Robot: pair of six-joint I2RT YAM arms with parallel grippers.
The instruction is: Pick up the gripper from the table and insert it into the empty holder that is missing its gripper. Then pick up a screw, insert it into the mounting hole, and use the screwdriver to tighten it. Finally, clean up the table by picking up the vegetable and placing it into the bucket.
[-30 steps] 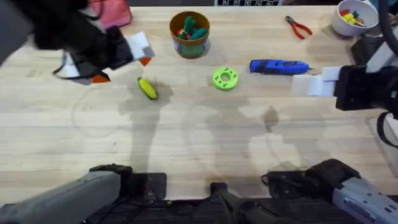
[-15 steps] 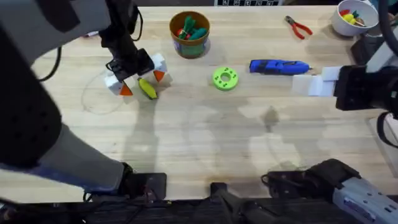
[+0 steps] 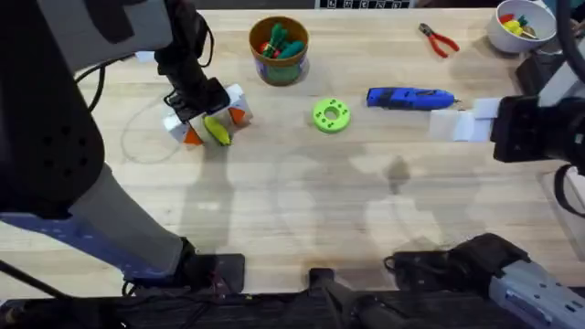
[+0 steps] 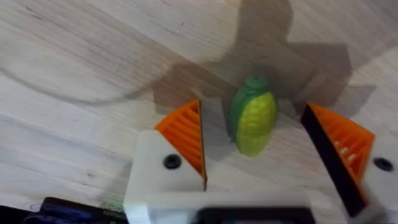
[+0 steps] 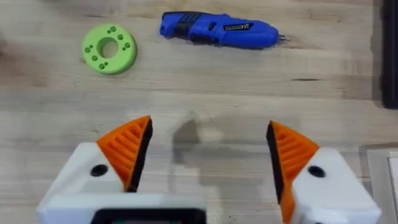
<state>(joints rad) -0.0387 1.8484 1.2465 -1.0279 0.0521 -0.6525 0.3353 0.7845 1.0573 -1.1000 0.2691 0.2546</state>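
Vegetable (image 4: 254, 122) btwn open left tool (image 4: 261, 144) fingers, untouched

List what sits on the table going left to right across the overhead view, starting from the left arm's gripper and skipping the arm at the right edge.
Left gripper around the vegetable → bucket → green ring → screwdriver → red-handled pliers → white bowl.
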